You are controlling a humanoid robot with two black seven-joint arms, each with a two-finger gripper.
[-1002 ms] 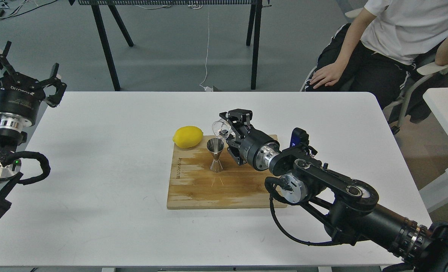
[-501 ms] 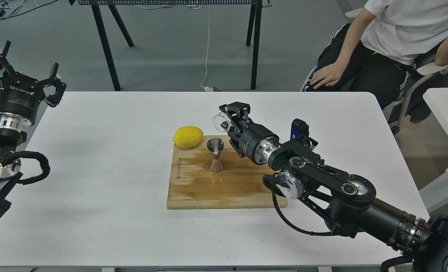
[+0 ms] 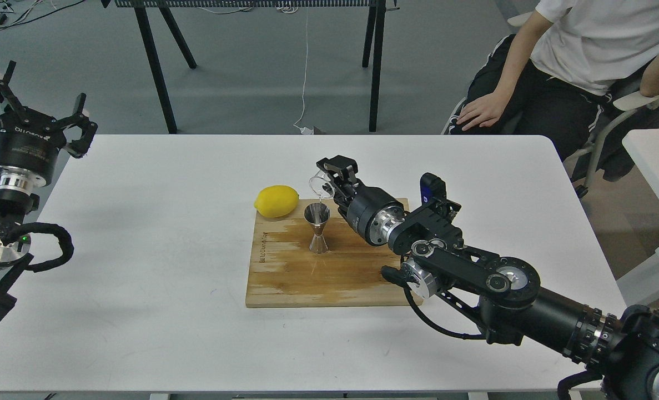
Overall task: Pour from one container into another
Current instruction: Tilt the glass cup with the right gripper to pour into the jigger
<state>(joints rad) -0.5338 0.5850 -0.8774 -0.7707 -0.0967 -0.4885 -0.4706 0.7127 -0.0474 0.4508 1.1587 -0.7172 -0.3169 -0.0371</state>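
Observation:
The steel hourglass jigger (image 3: pixel 317 228) stands upright on the wooden cutting board (image 3: pixel 290 278), near its middle. My right gripper (image 3: pixel 332 178) hovers just behind and above the jigger's rim, shut on the small clear glass cup (image 3: pixel 320 184), which is tipped on its side with its mouth turned left and down. A thin clear stream runs from the cup into the jigger. Far off at the table's left edge my left gripper (image 3: pixel 38 105) is raised with its fingers spread open and nothing in them.
A yellow lemon (image 3: pixel 276 201) lies at the board's back left corner, close to the jigger. A seated person (image 3: pixel 573 61) is behind the table's right end. Black table legs (image 3: pixel 376 66) stand beyond the far edge.
My right gripper has stayed almost in place with the glass cup, turning it a little. The jigger, lemon and left arm have not moved.

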